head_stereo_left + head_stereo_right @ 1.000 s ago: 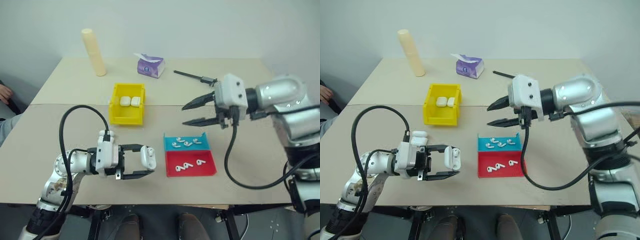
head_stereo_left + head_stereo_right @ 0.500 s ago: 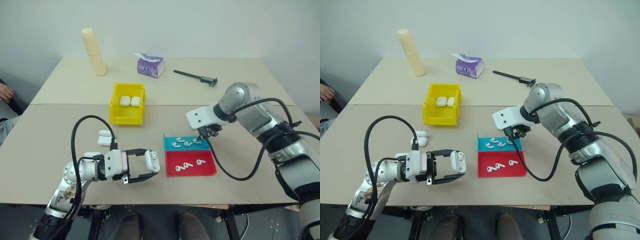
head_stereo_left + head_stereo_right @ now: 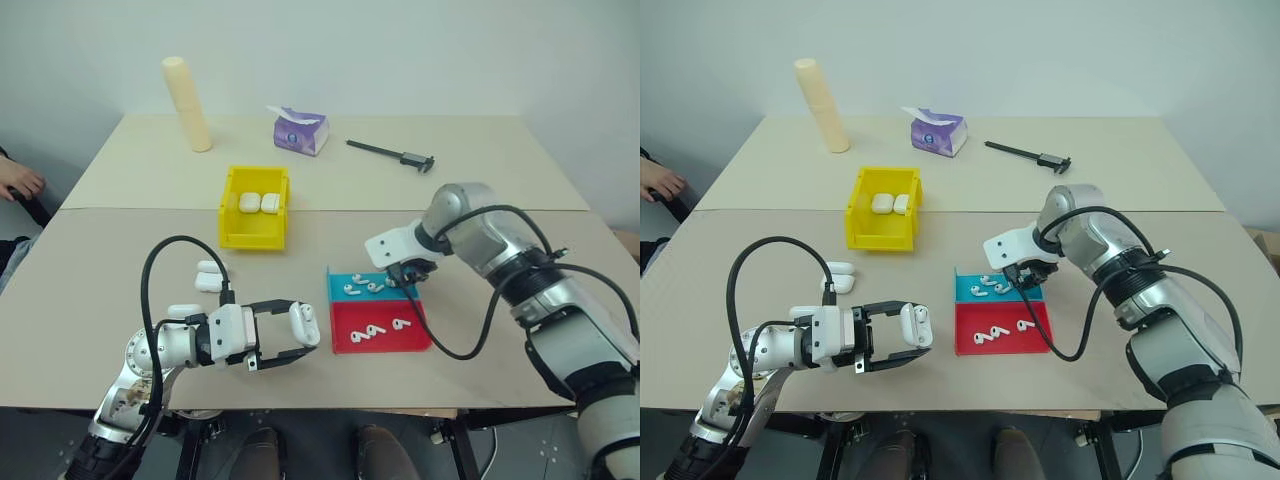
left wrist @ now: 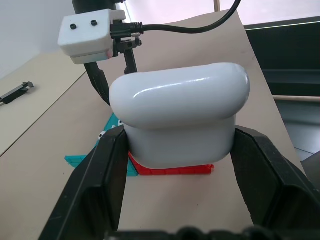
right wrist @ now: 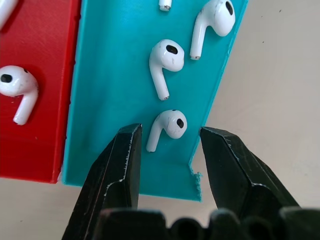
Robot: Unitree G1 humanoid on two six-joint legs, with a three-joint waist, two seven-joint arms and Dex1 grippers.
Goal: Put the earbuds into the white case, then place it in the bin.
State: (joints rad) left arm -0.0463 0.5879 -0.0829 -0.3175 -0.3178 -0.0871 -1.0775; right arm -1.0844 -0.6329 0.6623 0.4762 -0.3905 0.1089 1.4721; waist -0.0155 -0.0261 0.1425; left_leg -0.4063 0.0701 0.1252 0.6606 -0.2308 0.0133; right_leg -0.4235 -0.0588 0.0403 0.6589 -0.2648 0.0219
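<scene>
My left gripper (image 3: 303, 330) is shut on a white case (image 4: 180, 112), held level just above the near table edge; the lid looks open. Several earbuds (image 3: 368, 287) lie in a teal tray (image 3: 336, 279), and more lie in the red tray (image 3: 418, 338) joined to it. My right gripper (image 5: 170, 137) points down into the teal tray and is open. Its two fingertips stand on either side of one earbud (image 5: 169, 125) near the tray's edge without touching it. The yellow bin (image 3: 228, 215) stands further back on the left with two white cases (image 3: 259, 203) inside.
Another white case (image 3: 209, 277) lies on the table beside my left arm's cable. A cream cylinder (image 3: 187, 103), a purple tissue pack (image 3: 300, 132) and a black caliper (image 3: 392, 153) sit at the back. A person's hand (image 3: 18, 182) rests at the far left edge.
My right gripper came down from above the table and turned to point down into the teal tray, settling around one earbud. The left gripper kept its hold on the case and stayed almost still.
</scene>
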